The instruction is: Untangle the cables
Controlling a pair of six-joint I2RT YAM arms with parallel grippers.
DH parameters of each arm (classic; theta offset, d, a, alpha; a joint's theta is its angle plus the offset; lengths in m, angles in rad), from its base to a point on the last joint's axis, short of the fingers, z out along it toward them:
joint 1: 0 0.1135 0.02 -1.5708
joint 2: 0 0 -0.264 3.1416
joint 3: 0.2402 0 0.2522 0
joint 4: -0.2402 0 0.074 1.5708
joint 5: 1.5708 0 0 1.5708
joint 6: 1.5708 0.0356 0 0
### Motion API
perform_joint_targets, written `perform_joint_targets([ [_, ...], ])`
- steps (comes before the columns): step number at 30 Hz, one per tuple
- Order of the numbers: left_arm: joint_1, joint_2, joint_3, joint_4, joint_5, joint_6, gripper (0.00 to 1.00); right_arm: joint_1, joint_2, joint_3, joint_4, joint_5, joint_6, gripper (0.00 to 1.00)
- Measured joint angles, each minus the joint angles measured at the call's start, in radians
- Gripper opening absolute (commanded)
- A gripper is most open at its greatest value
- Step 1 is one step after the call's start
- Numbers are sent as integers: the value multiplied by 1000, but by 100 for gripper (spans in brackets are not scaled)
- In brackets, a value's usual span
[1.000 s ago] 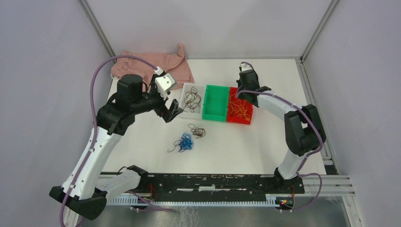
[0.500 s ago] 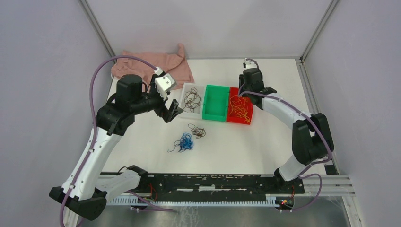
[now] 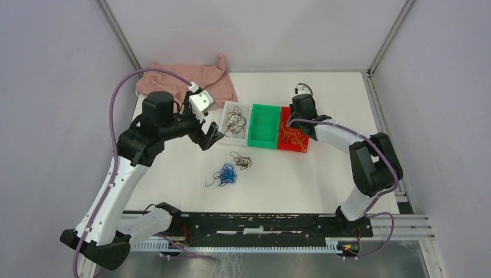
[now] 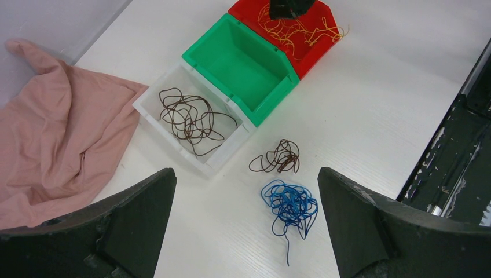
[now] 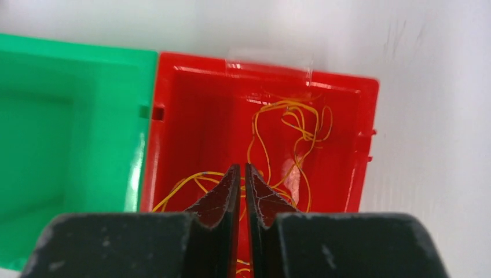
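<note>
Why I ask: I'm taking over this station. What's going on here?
The right end effector, nearly shut, is poised over the yellow cables in the red bin; whether it grips one is unclear. The left end effector hangs open above the table, where a blue bunch and a brown bunch lie loose.

Both arms share one look: smooth white shells linking bulky matte-black joint housings, seen on the left arm (image 3: 116,185) and the right arm (image 3: 336,133). A thick purple cable (image 3: 113,104) runs outside each arm. A boxy white camera housing (image 3: 202,102) sits at the left wrist. The left gripper (image 4: 246,174) has broad, wedge-shaped black fingers (image 4: 124,231) with a grainy finish. The right gripper (image 5: 242,169) has dark fingers (image 5: 220,200) tapering to narrow points, scuffed with pale scratches. The black bases sit on a black rail (image 3: 260,223).
</note>
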Motion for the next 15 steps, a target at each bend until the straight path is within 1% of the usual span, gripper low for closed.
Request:
perform_joint_targets([
  [8,1,-1,0,0,0,0,99,14,114,-19,11,43,24,9],
  [12,5,-1,0,-5,0,1,99,14,146,-15,5,51,23,9],
  [14,12,1,-5,-5,2,6,99,14,146,2,-13,56,16,13],
  [15,20,3,-11,-5,4,12,99,14,145,16,-22,59,9,19],
])
